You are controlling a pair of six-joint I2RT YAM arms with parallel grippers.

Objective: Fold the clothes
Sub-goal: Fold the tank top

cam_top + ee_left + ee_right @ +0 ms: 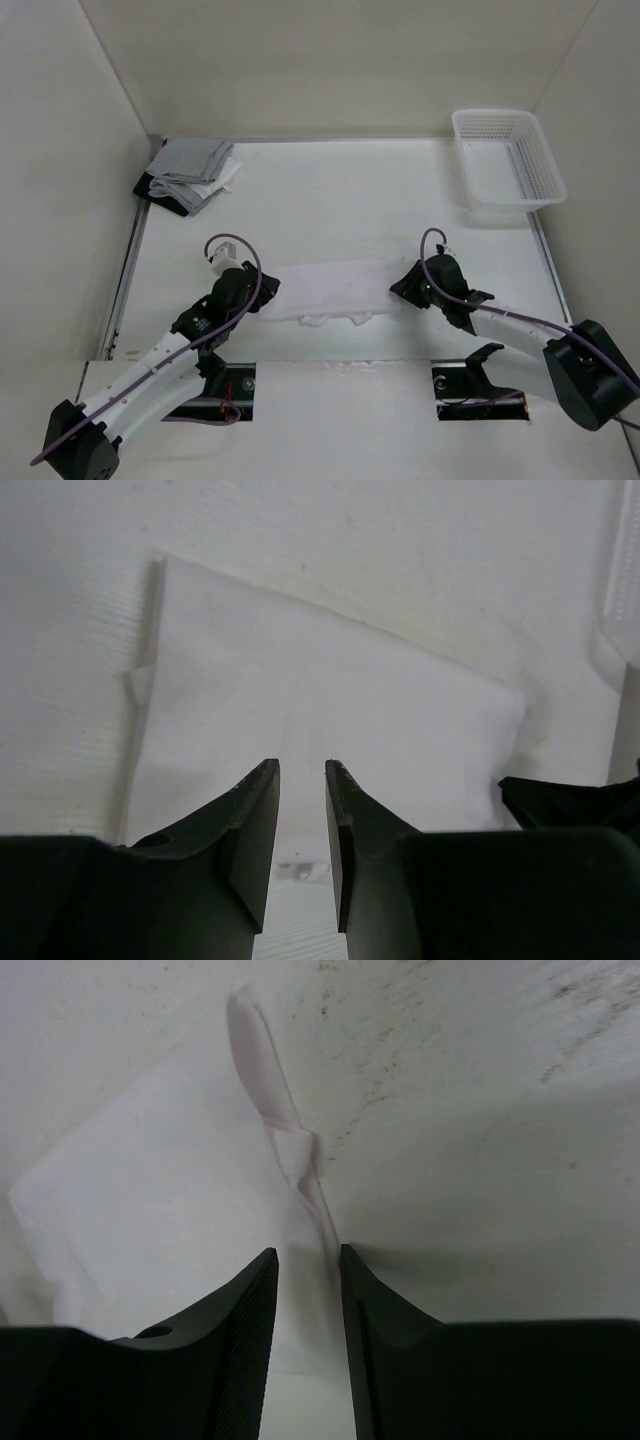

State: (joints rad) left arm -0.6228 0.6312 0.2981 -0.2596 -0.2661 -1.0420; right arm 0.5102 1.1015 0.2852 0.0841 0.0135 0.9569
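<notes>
We're watching left pincer (301,765) and right pincer (308,1252) hanging part-spread, pinching nothing | T-shirt (325,290) is lying lengthwise left-to-right by the desk's (350,200) near edge | one pincer is sitting at each end.

White left arm (150,375) and right arm (512,325), black joints, looping purple cables (230,238); black wedge-shaped fingers (250,825), finely ribbed inside.

Probably a robotics lab test cell: a bare white table (400,200) boxed in by plain white walls (330,60), a cabled left arm (160,365) and right arm (510,325) bolted at its near edge, and a plastic basket (507,158) in one corner.
</notes>
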